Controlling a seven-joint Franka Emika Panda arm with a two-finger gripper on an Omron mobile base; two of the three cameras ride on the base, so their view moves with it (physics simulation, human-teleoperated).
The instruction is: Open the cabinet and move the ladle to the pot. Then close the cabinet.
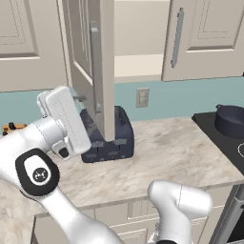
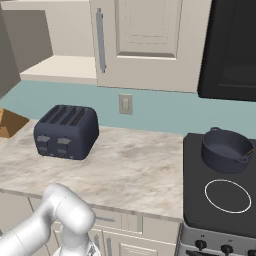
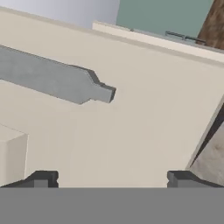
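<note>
Left base view: the cabinet (image 1: 143, 43) has its left door (image 1: 95, 62) swung out over the toaster (image 1: 112, 138) at the surface's (image 1: 167, 152) rear. Hand view: tool (image 3: 111, 179) fingers apart, facing that door's handle (image 3: 57, 81). Right base view: the pot (image 2: 226, 150) sits on the stove's (image 2: 220, 220) far edge, open surface between.

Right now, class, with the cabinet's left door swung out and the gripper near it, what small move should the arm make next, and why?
Probably draw the open gripper back from the left door and swing round it toward the shelf. The door already stands wide open, the fingers hold nothing, and the pot waits on the stove. No ladle is visible yet.
</note>
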